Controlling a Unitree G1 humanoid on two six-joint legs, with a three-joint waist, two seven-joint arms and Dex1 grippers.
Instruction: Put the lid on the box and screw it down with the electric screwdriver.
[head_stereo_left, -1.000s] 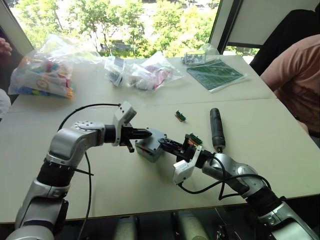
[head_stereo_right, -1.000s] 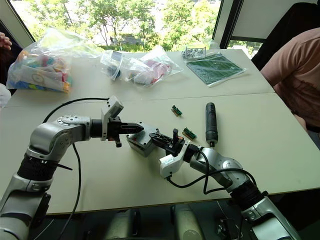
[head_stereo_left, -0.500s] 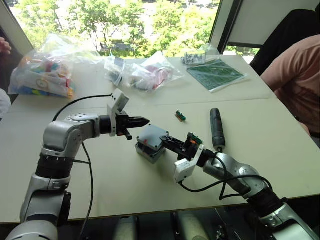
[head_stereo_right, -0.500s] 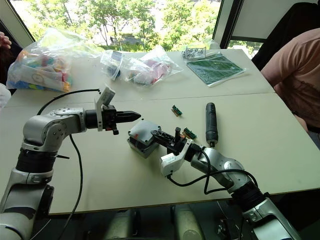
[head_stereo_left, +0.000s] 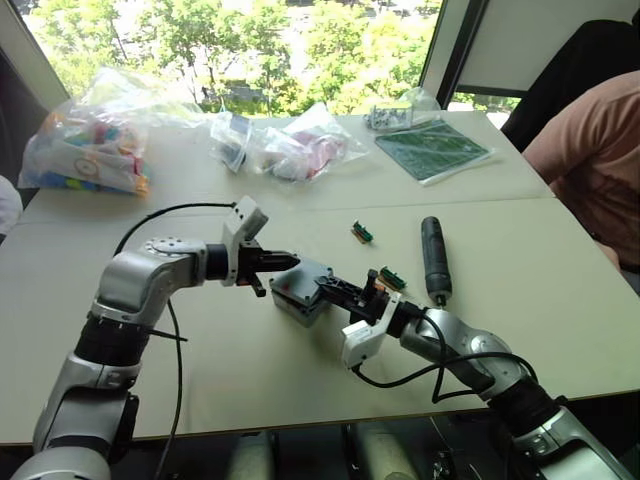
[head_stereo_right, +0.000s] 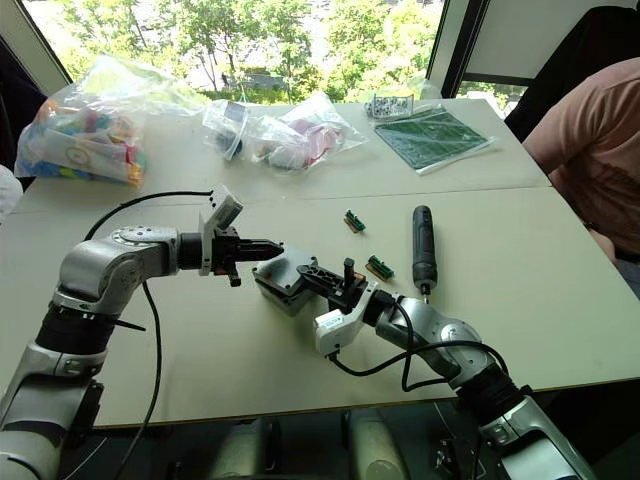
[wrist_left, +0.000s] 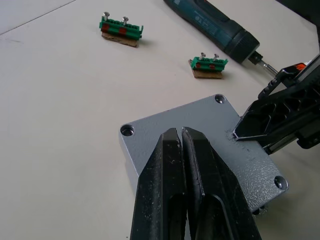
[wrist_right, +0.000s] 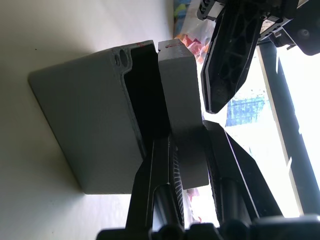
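L pincer (wrist_left: 181, 137) hovers just over the lid's (wrist_left: 200, 137) L edge, fingers pressed together w/ nothing between. The lid sits atop the box (wrist_right: 85, 130), tilted (a gap shows along one side), mid-counter (head_stereo_left: 300, 390). R pincer (wrist_right: 189, 150) grips the lid's R edge, one finger under, one on top. Two green terminal blocks (wrist_left: 207, 66) lie just R of the box; the electric screwdriver (head_stereo_left: 433, 257) lies further R, near but apart.

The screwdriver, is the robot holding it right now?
No, the electric screwdriver lies on the table by itself, apart from both pincers.
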